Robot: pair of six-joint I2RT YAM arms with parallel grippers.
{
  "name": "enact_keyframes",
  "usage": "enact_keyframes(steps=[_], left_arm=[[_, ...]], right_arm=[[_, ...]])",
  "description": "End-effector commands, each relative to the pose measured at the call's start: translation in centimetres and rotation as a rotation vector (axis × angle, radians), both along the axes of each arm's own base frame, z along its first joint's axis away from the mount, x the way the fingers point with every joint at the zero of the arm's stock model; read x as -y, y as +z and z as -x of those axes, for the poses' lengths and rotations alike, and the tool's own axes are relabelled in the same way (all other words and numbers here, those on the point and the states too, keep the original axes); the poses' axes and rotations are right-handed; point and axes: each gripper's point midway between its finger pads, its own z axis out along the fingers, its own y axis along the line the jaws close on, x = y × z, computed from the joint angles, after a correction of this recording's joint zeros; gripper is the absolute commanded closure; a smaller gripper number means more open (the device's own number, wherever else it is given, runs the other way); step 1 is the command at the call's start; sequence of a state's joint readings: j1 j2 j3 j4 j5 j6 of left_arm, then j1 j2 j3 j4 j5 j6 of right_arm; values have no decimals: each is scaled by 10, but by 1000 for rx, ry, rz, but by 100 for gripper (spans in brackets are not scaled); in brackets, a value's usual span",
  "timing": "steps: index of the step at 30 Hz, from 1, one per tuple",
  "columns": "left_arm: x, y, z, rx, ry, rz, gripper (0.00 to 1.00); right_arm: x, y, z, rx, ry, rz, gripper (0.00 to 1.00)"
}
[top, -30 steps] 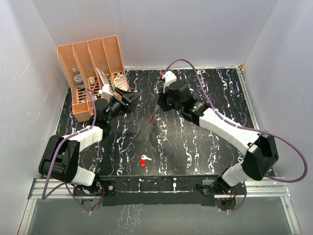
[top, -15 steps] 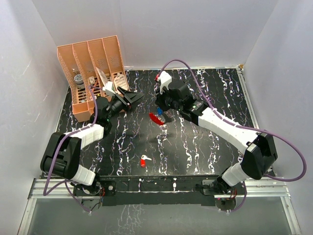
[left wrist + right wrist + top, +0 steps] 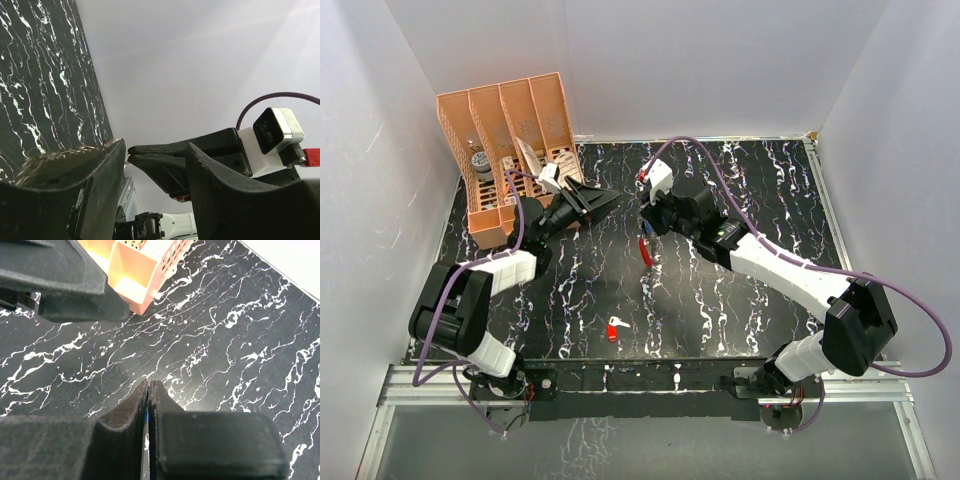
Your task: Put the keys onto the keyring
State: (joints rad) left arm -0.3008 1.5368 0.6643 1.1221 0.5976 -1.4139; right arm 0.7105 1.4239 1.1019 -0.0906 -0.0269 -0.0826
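Observation:
My right gripper [image 3: 646, 229] is up over the middle of the table and shut; in the right wrist view a blue and silver sliver of the blue key [image 3: 146, 418] shows between its pressed fingers [image 3: 150, 383]. From above, the blue key [image 3: 642, 240] and the red strip of the keyring [image 3: 649, 253] hang under those fingertips. My left gripper [image 3: 606, 203] points right at them from close by, open, nothing between its fingers [image 3: 156, 146]; the right gripper's shut tips [image 3: 150, 152] show through the gap. The red key [image 3: 613, 328] lies on the table near the front.
An orange slotted organizer [image 3: 510, 130] stands at the back left, just behind my left arm; its corner [image 3: 135, 270] shows in the right wrist view beside my left gripper's finger [image 3: 65, 285]. White walls enclose the black marbled table [image 3: 740, 290].
My left gripper has risen and moved right toward the right gripper, its jaws narrowing. The right gripper shifted slightly, and the keyring now hangs straight under it.

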Motion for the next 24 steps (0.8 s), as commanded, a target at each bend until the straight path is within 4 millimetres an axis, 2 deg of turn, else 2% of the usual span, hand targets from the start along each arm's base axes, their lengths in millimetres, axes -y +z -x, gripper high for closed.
enact_keyframes(steps=[1, 4, 9, 18, 24], left_arm=[[13, 22, 15, 132, -58, -24, 51], [18, 21, 22, 195, -66, -79, 51], [17, 9, 28, 334, -19, -227, 58], [11, -14, 22, 536, 88, -537, 60], [4, -8, 22, 690, 221, -632, 59]], right_arm=[[-9, 54, -9, 157, 30, -94, 100], [-13, 57, -8, 155, 48, -99, 100], [-16, 61, -8, 106, 81, -122, 100], [-17, 64, -9, 33, 112, -148, 100], [-21, 62, -4, 2, 142, -155, 100]])
